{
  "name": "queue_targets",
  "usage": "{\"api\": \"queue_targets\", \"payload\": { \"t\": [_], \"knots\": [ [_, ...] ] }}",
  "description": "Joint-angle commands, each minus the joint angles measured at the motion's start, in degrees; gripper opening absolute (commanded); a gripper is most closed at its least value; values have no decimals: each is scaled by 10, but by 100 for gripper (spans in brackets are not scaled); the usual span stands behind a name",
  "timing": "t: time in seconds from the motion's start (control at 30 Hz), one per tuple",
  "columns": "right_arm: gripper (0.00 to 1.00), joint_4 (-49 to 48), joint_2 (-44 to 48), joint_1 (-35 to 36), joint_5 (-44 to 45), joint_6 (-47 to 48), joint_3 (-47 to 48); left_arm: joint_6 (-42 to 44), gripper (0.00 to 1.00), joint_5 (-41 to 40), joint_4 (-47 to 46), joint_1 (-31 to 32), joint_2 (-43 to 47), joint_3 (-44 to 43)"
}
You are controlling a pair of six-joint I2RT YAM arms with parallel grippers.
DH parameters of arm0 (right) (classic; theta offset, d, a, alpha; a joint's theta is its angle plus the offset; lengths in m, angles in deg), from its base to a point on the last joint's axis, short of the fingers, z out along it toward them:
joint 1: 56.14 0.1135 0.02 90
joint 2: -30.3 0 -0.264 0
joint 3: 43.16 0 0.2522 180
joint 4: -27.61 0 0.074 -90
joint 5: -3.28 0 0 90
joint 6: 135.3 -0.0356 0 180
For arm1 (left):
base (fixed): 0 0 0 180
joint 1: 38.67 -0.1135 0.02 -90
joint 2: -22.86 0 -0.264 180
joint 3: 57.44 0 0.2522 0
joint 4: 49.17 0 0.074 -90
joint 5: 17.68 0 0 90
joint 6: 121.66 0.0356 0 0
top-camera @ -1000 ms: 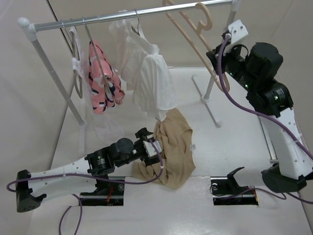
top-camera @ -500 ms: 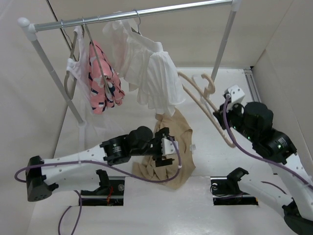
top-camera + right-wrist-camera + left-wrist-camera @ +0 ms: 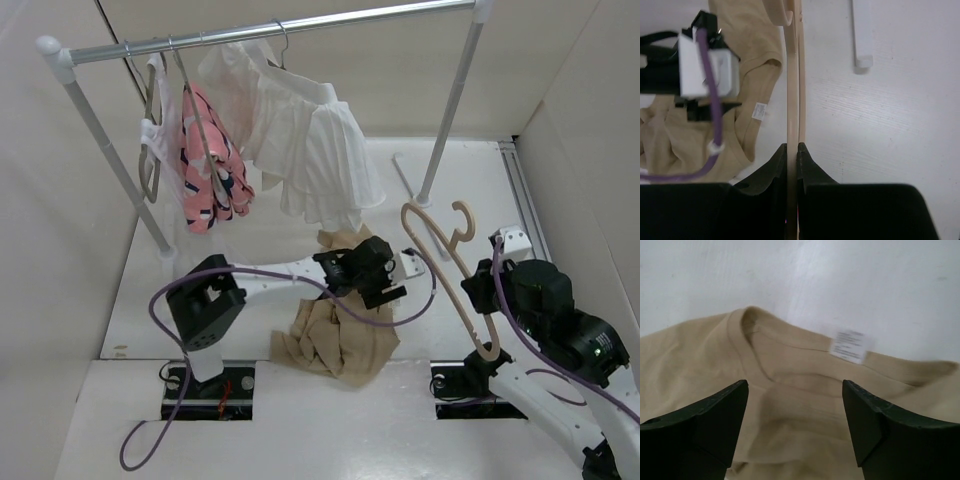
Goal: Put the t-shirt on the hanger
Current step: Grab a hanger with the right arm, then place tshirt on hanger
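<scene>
The tan t-shirt (image 3: 335, 340) lies crumpled on the table between the arms. My left gripper (image 3: 383, 288) is stretched out over its far end. In the left wrist view it (image 3: 794, 390) is open and empty, its fingers either side of the round collar (image 3: 785, 347), with the white label (image 3: 852, 346) just beyond. My right gripper (image 3: 487, 292) is shut on the pale peach hanger (image 3: 448, 265), held upright to the right of the shirt, hook up. In the right wrist view the gripper (image 3: 792, 149) clamps the hanger bar (image 3: 793, 75), with the shirt (image 3: 747, 30) to the left.
A clothes rail (image 3: 270, 28) spans the back, with a pink patterned garment (image 3: 210, 165) and a white pleated garment (image 3: 320, 150) hanging from it. The rail's right post and foot (image 3: 425, 200) stand just behind the hanger. Side walls close in on both sides.
My right arm has taken the hanger off the rail and lowered it to the right of the shirt. My left arm has reached forward across the shirt to its collar.
</scene>
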Motion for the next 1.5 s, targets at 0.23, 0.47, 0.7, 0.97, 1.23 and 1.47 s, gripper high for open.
{"api": "queue_targets", "payload": {
  "t": [0.23, 0.47, 0.7, 0.97, 1.23, 1.47],
  "knots": [
    [0, 18, -33, 4, 43, 24, 46, -19, 71, -70, -43, -56, -120, -126],
    [0, 29, -4, 4, 43, 18, 29, -59, 71, -53, -37, -67, -158, -132],
    [0, 29, -4, 4, 36, 18, 23, -69, 44, -89, -54, -78, -192, -169],
    [0, 35, 1, 4, 24, 23, 23, -81, 10, -83, -59, -78, -198, -169],
    [0, 35, 6, 4, -182, 95, 17, -40, 0, -77, 2, -109, -175, -207],
    [0, 96, 60, 4, -293, 63, -16, -8, 0, -71, 85, -131, -181, -282]
  ]
}}
